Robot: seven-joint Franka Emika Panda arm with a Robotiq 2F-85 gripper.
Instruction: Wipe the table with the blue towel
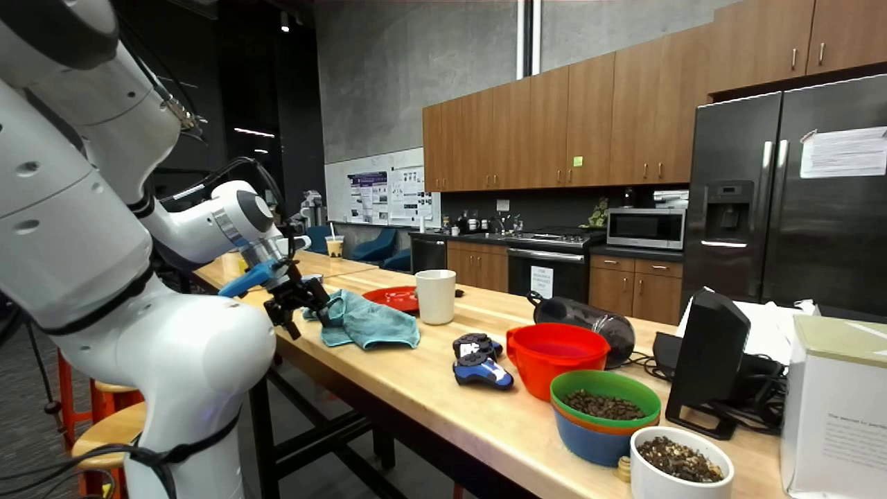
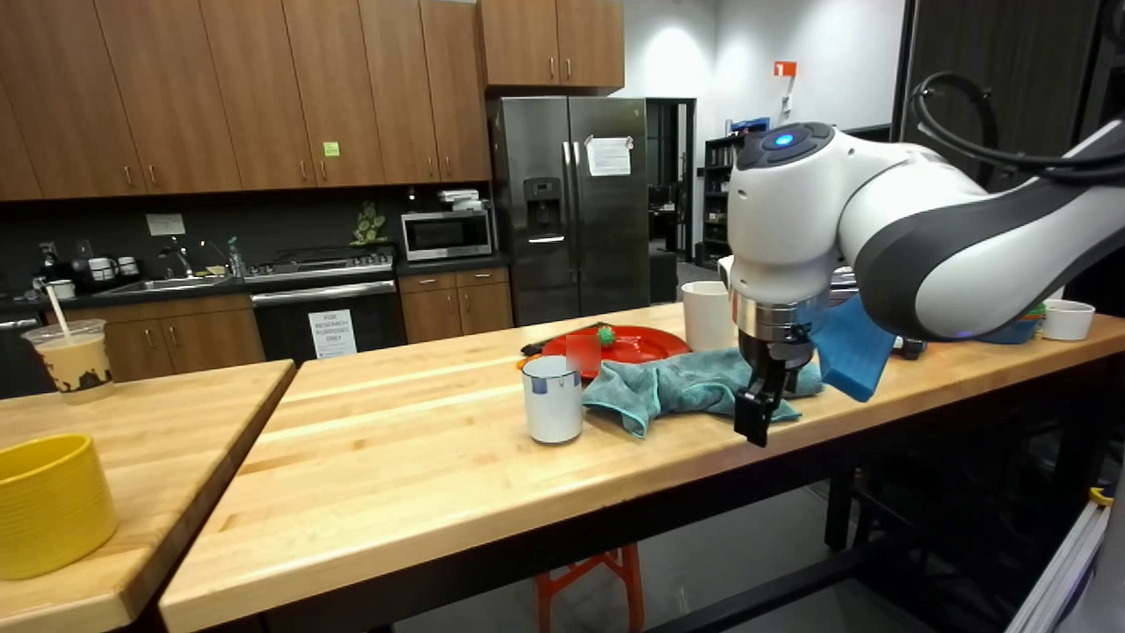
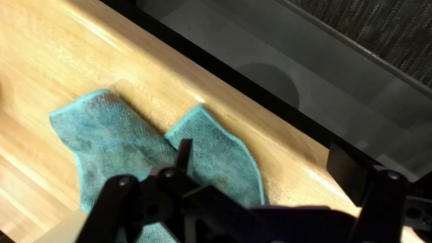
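The blue towel (image 1: 374, 320) is teal, crumpled and folded, and lies on the wooden table (image 1: 416, 378) near its front edge. It also shows in an exterior view (image 2: 681, 387) and in the wrist view (image 3: 111, 135), where it has some stains. My gripper (image 1: 312, 326) is open, low at the table's front edge beside the towel. In the wrist view the gripper (image 3: 264, 162) has its fingers wide apart. One finger is over the towel and one is past the table's edge. Nothing is held. Part of the towel is hidden under the gripper body.
A red plate (image 2: 646, 345), a tall white cup (image 1: 436, 296) and a white-and-blue mug (image 2: 553, 400) stand close around the towel. A game controller, a red bowl (image 1: 558, 357) and stacked bowls (image 1: 606, 416) stand farther along. A yellow mug (image 2: 53, 505) stands on the neighbouring table.
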